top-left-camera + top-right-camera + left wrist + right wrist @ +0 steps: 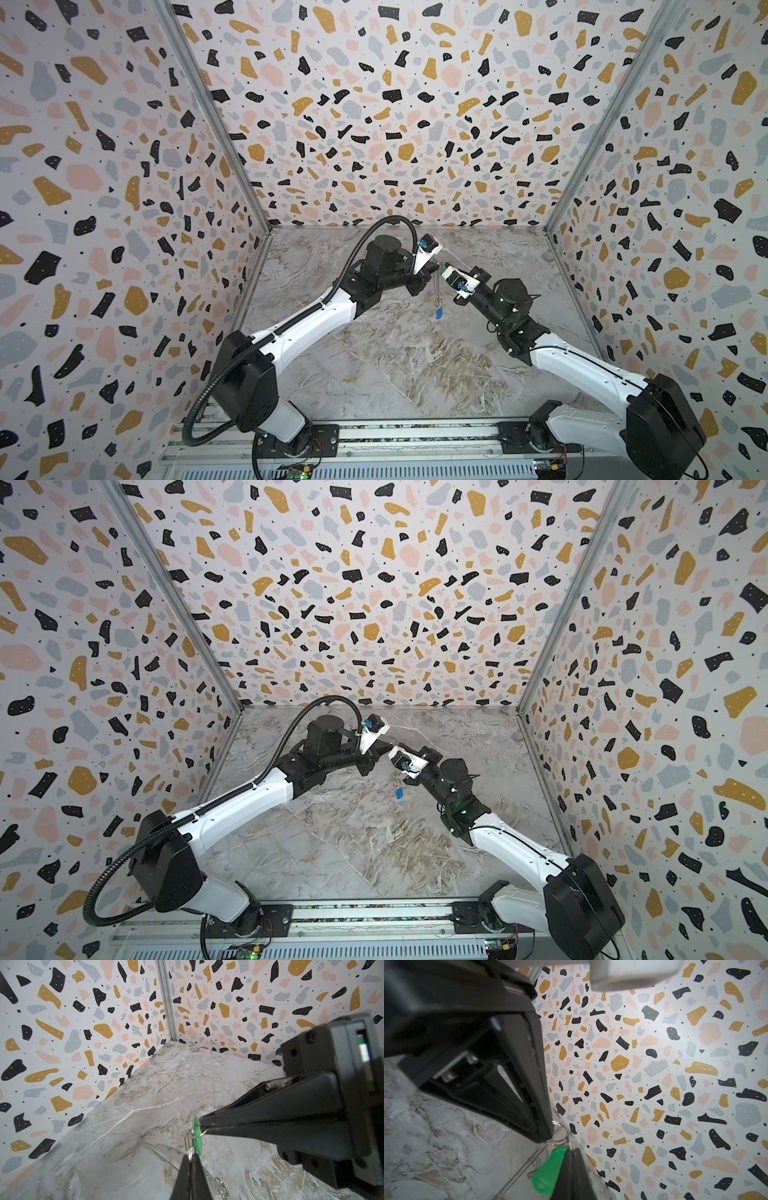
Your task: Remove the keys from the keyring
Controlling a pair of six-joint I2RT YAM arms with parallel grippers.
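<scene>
The left gripper [188,1159] and right gripper [202,1124] meet tip to tip over the far middle of the table [395,365]. The keyring [168,1152] sits between the left fingers at its ringed edge and hangs down below them. The upper key [197,1142] lies just beside the left fingertips, its top between the right fingers. The lower key [439,312] hangs from the keyring's low end, below both sets of fingertips.

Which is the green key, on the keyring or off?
On: a metal loop joins the green key to the keyring.
</scene>
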